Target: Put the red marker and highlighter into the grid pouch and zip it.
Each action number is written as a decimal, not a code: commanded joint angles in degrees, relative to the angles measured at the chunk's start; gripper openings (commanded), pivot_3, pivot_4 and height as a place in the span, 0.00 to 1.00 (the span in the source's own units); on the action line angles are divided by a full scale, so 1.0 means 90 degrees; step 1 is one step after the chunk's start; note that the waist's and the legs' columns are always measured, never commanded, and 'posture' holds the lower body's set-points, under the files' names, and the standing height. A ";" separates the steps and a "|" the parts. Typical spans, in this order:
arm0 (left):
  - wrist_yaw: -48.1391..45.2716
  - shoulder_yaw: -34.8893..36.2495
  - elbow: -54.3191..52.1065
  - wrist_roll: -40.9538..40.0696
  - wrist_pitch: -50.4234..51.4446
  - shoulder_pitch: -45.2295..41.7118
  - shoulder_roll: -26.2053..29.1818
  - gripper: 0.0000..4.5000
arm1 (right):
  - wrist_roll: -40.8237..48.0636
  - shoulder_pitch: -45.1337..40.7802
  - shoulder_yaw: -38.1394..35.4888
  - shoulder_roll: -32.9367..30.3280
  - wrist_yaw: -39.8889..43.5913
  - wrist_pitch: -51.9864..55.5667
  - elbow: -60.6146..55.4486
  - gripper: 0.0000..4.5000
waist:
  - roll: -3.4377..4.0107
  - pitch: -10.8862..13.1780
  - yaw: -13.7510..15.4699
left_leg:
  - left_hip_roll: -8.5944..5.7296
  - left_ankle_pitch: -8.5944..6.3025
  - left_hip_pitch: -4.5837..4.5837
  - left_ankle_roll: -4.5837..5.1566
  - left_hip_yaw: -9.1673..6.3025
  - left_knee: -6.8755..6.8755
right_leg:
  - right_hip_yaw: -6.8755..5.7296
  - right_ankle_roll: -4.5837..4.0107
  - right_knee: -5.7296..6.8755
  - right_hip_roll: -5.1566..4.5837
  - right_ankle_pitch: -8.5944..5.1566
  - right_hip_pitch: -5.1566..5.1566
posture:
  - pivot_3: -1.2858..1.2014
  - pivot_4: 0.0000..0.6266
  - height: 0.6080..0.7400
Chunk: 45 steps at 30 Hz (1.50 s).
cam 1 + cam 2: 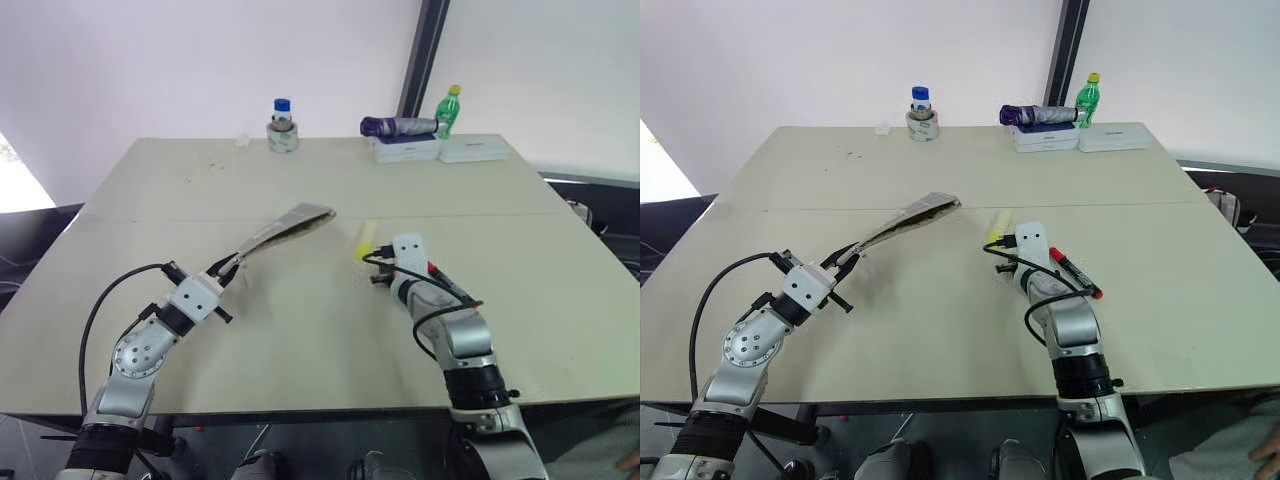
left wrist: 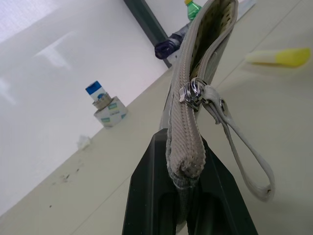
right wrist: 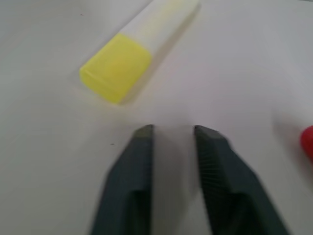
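My left gripper (image 2: 186, 183) is shut on one end of the grid pouch (image 1: 288, 226) and holds it off the table, edge-on. The zipper slider (image 2: 193, 92) sits near the held end with a loop strap (image 2: 247, 156) hanging from it. Beyond the slider the pouch mouth gapes. The highlighter (image 3: 117, 66) lies on the table just ahead of my right gripper (image 3: 171, 129) and slightly to one side. That gripper is open over bare table with nothing between its fingers. The red marker (image 1: 1077, 273) lies beside my right wrist, on its right.
At the table's far edge stand a tape roll with a blue-capped bottle (image 1: 283, 130), a folded purple umbrella (image 1: 398, 126) on white boxes (image 1: 405, 150), and a green bottle (image 1: 449, 112). A dark post (image 1: 420, 55) rises behind the table.
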 commanded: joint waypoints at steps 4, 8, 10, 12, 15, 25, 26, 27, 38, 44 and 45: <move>0.0455 0.0346 0.0121 0.0290 -0.0203 -0.0240 0.0153 0.00 | 0.0012 -0.0659 0.0043 0.0444 -0.0096 -0.0584 0.0505 0.99 | 0.0000 0.0000 -0.0113 | 0.0001 0.0002 0.0000 -0.0002 -0.0001 -0.0004 | 0.0000 0.0000 0.0001 0.0003 0.0000 -0.0002 | 0.52 0.24 0.98; 0.0629 0.0433 0.0256 0.0378 -0.0286 -0.0318 0.0251 0.00 | -0.0185 -0.1344 0.0055 0.0674 -0.0423 -0.1278 0.1671 0.99 | 0.0000 0.0000 -0.0139 | 0.0001 0.0003 0.0000 -0.0004 -0.0001 -0.0005 | -0.0001 0.0000 0.0002 0.0004 0.0000 -0.0004 | 0.52 0.24 0.98; 0.0648 0.0416 0.0281 0.0408 -0.0316 -0.0319 0.0265 0.00 | -0.0327 -0.1599 0.0125 0.0739 -0.0599 -0.1418 0.2176 0.99 | 0.0000 0.0000 -0.0135 | 0.0000 0.0004 -0.0001 -0.0005 0.0002 -0.0007 | -0.0001 0.0001 0.0002 0.0001 0.0000 -0.0004 | 0.52 0.24 0.98; 0.0649 0.0413 0.0245 0.0406 -0.0315 -0.0307 0.0273 0.00 | -0.0358 -0.1759 -0.0002 0.0808 -0.0858 -0.1530 0.2526 0.99 | 0.0000 0.0000 -0.0134 | 0.0000 0.0004 -0.0002 -0.0005 0.0006 -0.0007 | -0.0001 0.0002 0.0000 0.0000 -0.0001 -0.0004 | 0.52 0.24 0.98; 0.0634 0.0425 0.0172 0.0380 -0.0296 -0.0247 0.0279 0.00 | -0.0413 -0.2040 -0.0167 0.0810 -0.1245 -0.1838 0.3135 0.99 | 0.0000 0.0000 -0.0132 | 0.0000 0.0004 -0.0003 -0.0006 0.0007 -0.0007 | -0.0001 0.0002 -0.0001 -0.0001 -0.0001 -0.0005 | 0.52 0.24 0.98; 0.0604 0.0374 0.0055 0.0392 -0.0294 -0.0124 0.0266 0.00 | -0.0106 -0.2265 -0.0496 0.1074 -0.1239 -0.2169 0.4081 0.79 | 0.0002 0.0001 -0.0149 | 0.0002 0.0005 -0.0002 -0.0009 0.0008 -0.0009 | -0.0001 0.0002 0.0001 0.0000 0.0000 -0.0006 | 0.52 0.24 0.98; 0.0603 0.0373 0.0057 0.0390 -0.0286 -0.0140 0.0267 0.00 | -0.0142 -0.2222 -0.0437 0.1067 -0.1190 -0.2216 0.4058 0.70 | 0.0002 0.0001 -0.0150 | 0.0002 0.0005 -0.0002 -0.0009 0.0009 -0.0009 | -0.0001 0.0002 0.0001 -0.0001 0.0000 -0.0007 | 0.52 0.24 0.98; 0.0602 0.0373 0.0062 0.0391 -0.0288 -0.0147 0.0269 0.00 | -0.0153 -0.2189 -0.0410 0.1067 -0.1155 -0.2218 0.4027 0.58 | 0.0002 0.0001 -0.0152 | 0.0002 0.0005 -0.0002 -0.0009 0.0009 -0.0009 | 0.0000 0.0002 0.0001 0.0000 0.0000 -0.0006 | 0.52 0.24 0.98; 0.0358 0.0204 0.0074 0.0206 -0.0121 -0.0176 0.0203 0.00 | -0.0044 -0.1000 0.0331 -0.0318 0.1094 -0.2396 0.1348 0.21 | 0.0003 0.0002 -0.0107 | -0.0001 0.0005 -0.0005 -0.0008 0.0007 -0.0009 | -0.0001 0.0002 -0.0002 -0.0006 -0.0001 -0.0006 | 0.52 0.24 0.98; -0.0194 0.0109 0.0275 -0.0135 0.0083 -0.0272 0.0235 0.00 | 0.0857 -0.0023 0.0434 -0.2127 0.3860 -0.2918 -0.0705 0.21 | 0.0006 0.0004 -0.0122 | -0.0007 0.0000 -0.0004 0.0000 0.0003 -0.0010 | -0.0002 0.0005 -0.0006 -0.0009 -0.0001 -0.0005 | 0.52 0.24 0.98; -0.0388 0.0077 0.0318 -0.0293 0.0172 -0.0301 0.0239 0.00 | 0.1070 0.0032 0.0399 -0.2393 0.4269 -0.2874 -0.0902 0.21 | 0.0005 0.0004 -0.0147 | -0.0003 -0.0001 -0.0002 0.0000 0.0001 -0.0010 | -0.0003 0.0006 -0.0006 -0.0007 -0.0002 -0.0005 | 0.52 0.24 0.98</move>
